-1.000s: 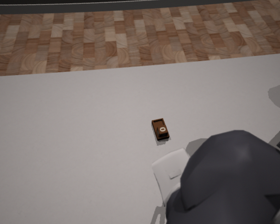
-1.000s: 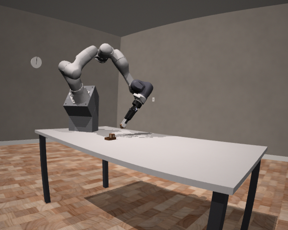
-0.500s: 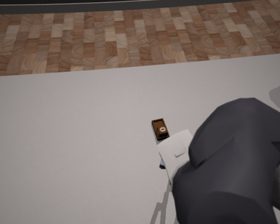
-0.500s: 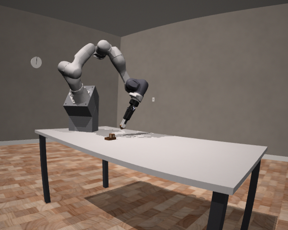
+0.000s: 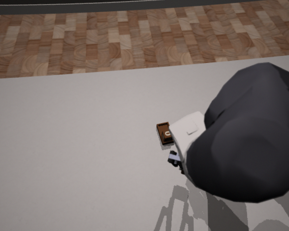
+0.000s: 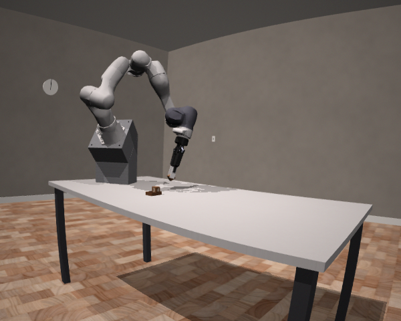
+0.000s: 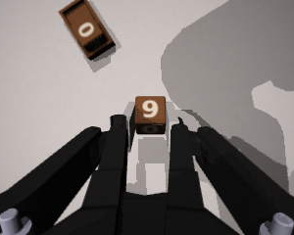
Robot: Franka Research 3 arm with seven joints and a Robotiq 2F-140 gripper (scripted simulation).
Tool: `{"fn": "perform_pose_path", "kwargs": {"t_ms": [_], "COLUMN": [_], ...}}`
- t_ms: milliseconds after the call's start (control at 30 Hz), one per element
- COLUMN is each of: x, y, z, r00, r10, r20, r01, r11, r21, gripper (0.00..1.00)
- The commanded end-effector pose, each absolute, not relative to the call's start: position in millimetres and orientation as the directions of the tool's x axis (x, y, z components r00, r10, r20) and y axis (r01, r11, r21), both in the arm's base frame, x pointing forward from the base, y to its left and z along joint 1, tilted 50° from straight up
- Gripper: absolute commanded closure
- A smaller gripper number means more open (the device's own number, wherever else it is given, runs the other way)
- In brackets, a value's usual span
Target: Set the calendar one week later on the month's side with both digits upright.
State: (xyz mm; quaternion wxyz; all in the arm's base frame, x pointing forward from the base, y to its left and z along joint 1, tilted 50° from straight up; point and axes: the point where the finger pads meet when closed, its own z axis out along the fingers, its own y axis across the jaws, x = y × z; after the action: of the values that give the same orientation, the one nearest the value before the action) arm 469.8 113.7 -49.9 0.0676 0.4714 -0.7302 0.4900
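Note:
My gripper (image 7: pixel 150 113) (image 6: pixel 171 177) is shut on a brown cube (image 7: pixel 150 113) whose face toward the wrist camera reads 9. It holds the cube in the air above the table, off to one side of the tray. The brown tray (image 7: pixel 72 12) (image 5: pixel 162 127) (image 6: pixel 152 194) lies flat on the table. A second brown cube (image 7: pixel 86 29) (image 5: pixel 166 134) (image 6: pixel 156 189) stands in one end of the tray with a 0 on top. The tray's other end is empty. In the top view the arm hides my fingers and the held cube.
The grey table (image 6: pixel 248 221) (image 5: pixel 77 149) carries the robot's base (image 6: pixel 114 155) at its far left end. The arm's dark wrist joint (image 5: pixel 246 139) fills the right of the top view and lies to the right of the tray.

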Motion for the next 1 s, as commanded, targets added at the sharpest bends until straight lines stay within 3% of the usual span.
{"fn": "perform_pose_path", "kwargs": {"t_ms": [0, 200, 567, 967], "x": [477.6, 473.9, 472.2, 469.2], "y": [120.5, 119.6, 116.4, 112.7], "z": [-52.8, -51.4, -50.3, -47.7], "r00": [-0.498, -0.421, -0.399, -0.269], "r10": [-0.690, -0.801, -0.826, -0.935], "r20": [0.526, 0.425, 0.398, 0.233], "r01": [-0.760, -0.762, -0.762, -0.762], "r11": [0.056, 0.058, 0.058, 0.059], "r21": [-0.647, -0.645, -0.644, -0.644], "gripper": [0.83, 0.83, 0.83, 0.83]}}
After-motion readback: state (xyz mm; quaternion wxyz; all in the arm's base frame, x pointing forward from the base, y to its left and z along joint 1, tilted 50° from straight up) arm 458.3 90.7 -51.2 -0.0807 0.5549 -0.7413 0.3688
